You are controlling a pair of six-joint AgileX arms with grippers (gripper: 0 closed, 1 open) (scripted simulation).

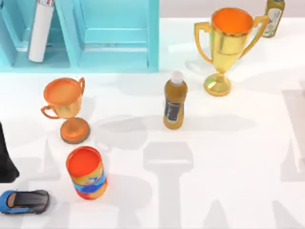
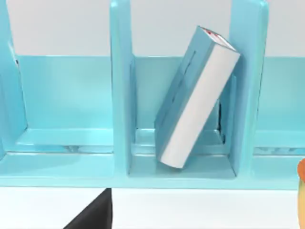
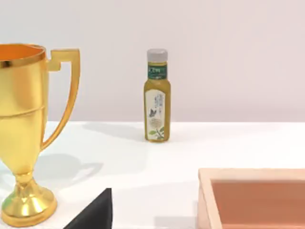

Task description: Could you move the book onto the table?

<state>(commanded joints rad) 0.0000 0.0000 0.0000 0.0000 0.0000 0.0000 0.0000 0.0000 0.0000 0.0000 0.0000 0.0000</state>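
A: What's in the top view?
B: The book (image 1: 39, 29) stands edge-on in the turquoise shelf unit (image 1: 114, 57) at the upper left of the frame, not on the table (image 1: 228, 143). Below the shelf stand an orange trophy (image 1: 66, 109), an orange can (image 1: 86, 172) and, at the lower left corner, a blue toy car (image 1: 24, 201). An amber bottle (image 1: 175, 101) stands near the centre, a large gold trophy (image 1: 228, 47) at the upper right, and a green-tea bottle (image 1: 274, 16) at the top right corner. A dark piece of the left arm (image 1: 5, 162) shows at the left edge.

A: And the left wrist view?
B: The book (image 2: 198, 98) leans tilted in the middle compartment, its top against the right divider (image 2: 248, 90), its lower end on the shelf floor. A dark wedge sits at the bottom edge; whether the left gripper is released or clenched, I cannot tell.

A: The right wrist view?
B: The gold trophy (image 3: 28, 129) at the left, the green-tea bottle (image 3: 157, 95) upright centre, a pinkish wooden tray (image 3: 252, 198) at the lower right. The right gripper's state I cannot tell either.
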